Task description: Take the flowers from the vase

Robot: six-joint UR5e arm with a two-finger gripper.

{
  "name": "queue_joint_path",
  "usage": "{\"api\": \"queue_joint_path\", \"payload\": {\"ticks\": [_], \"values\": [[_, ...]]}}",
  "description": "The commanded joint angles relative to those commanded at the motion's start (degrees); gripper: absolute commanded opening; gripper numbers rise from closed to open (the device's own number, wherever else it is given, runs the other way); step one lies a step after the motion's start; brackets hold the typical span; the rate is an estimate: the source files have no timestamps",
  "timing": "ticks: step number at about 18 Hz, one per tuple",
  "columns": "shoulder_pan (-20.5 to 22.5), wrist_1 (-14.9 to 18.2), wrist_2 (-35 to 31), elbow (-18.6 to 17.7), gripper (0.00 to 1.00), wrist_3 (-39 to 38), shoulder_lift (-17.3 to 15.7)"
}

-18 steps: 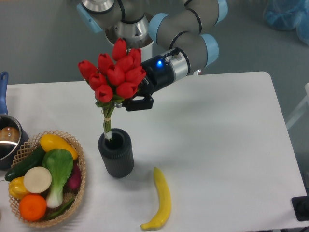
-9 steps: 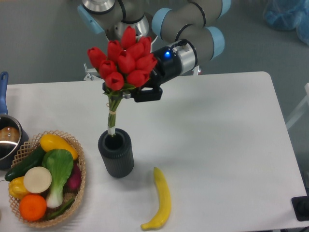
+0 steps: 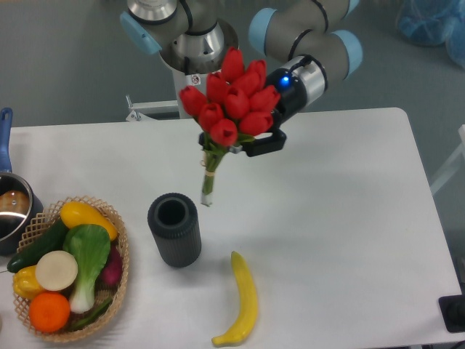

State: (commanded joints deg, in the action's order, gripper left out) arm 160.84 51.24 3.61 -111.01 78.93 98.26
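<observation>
The flowers [image 3: 231,102], a bunch of red tulip buds with green leaves and a tied green stem, hang in the air above the table, fully out of the vase. Their stem end [image 3: 207,198] hangs just right of and above the vase mouth. My gripper [image 3: 247,147] is shut on the bunch just under the buds, its dark fingers partly hidden behind the leaves. The vase [image 3: 174,229], a dark grey ribbed cylinder, stands upright on the white table with an empty round mouth.
A yellow banana [image 3: 241,302] lies in front of the vase, to its right. A wicker basket [image 3: 122,256] of produce sits at the front left, with a metal pot [image 3: 11,211] behind it. The table's right edge [image 3: 429,211] is far from the arm.
The gripper has lifted the flowers up and to the right. The stem, already out and just over the vase mouth earlier, has moved right, away from it.
</observation>
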Motion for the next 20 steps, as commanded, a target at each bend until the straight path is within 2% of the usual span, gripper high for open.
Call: {"api": "queue_joint_path", "payload": {"ticks": [20], "values": [[2.5, -0.2, 0.1, -0.8, 0.37, 0.0, 0.4]]}}
